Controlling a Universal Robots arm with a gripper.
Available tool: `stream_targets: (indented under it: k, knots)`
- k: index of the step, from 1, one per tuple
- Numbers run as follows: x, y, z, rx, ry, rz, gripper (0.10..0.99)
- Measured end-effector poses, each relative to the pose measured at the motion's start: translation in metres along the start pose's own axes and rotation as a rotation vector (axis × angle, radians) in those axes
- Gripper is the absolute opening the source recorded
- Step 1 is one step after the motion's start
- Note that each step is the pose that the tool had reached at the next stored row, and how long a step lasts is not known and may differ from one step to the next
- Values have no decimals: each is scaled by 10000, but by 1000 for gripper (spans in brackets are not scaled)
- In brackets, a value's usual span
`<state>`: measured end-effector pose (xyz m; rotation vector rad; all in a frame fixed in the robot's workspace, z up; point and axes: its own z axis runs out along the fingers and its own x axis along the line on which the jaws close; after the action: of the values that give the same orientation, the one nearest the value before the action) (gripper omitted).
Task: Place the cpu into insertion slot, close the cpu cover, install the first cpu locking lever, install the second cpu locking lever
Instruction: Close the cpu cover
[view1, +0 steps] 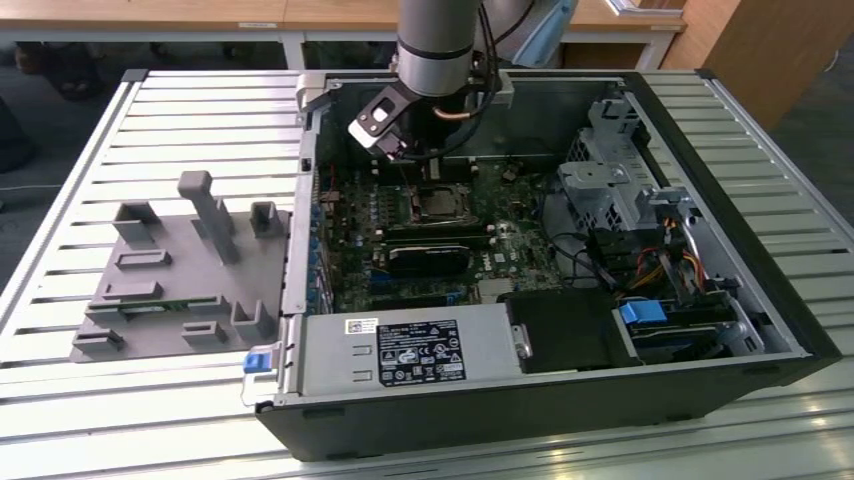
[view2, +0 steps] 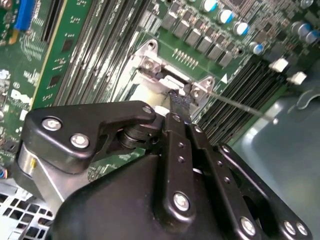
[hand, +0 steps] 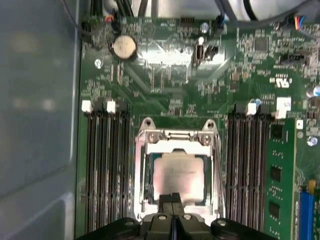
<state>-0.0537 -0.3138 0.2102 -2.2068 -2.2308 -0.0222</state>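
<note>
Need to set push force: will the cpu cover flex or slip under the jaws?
The cpu cover looks like a thin metal frame, so it probably flexes a little. Its shiny surface may let the gripper skid. Lying flat around the cpu, it likely won't tip.

Second wrist view. The black gripper (view2: 178, 100) takes up the lower half of the frame, its linkage arms and bright screw heads nearest the lens. Its fingers are drawn together to a narrow tip with no gap I can see. The tip sits at the near edge of the insertion slot (view2: 150, 62), touching or just above its silvery metal rim; I cannot tell which. A thin silvery rod (view2: 240, 104) runs from the rim's corner out over the black memory slots (view2: 250, 80), which end in white latches (view2: 280, 64). A green circuit board (view2: 75, 30) lies all around. Blue-topped capacitors (view2: 225, 16) stand beyond. A grey case wall (view2: 285, 155) stands beside the gripper.
</note>
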Motion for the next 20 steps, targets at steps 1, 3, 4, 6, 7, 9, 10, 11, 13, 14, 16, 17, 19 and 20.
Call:
stream_targets:
  k: [1, 3, 4, 6, 7, 9, 10, 11, 13, 14, 16, 17, 19, 20]
  knots:
    - [0, -4, 15, 0, 0, 0, 106]
    - [-1, -5, 40, 0, -1, -2, 106]
    - [-1, -6, 52, 0, 0, -2, 106]
    - [-1, -6, 71, 0, 1, -1, 106]
    - [-1, -6, 78, 0, 0, -1, 106]
    - [-1, -7, 86, 1, -2, -1, 106]
    - [-2, -6, 86, 2, -3, 1, 106]
    - [-2, -2, 86, 1, -2, 0, 106]
    - [-2, 8, 87, 0, 0, -1, 106]
    - [-2, 11, 87, 0, 1, 0, 106]
    - [-1, 12, 74, 1, -1, 1, 106]
    - [-1, 12, 58, 1, -1, 1, 106]
    - [-1, 13, 19, -1, 1, 0, 106]
    - [0, 13, 0, 0, 0, 0, 106]
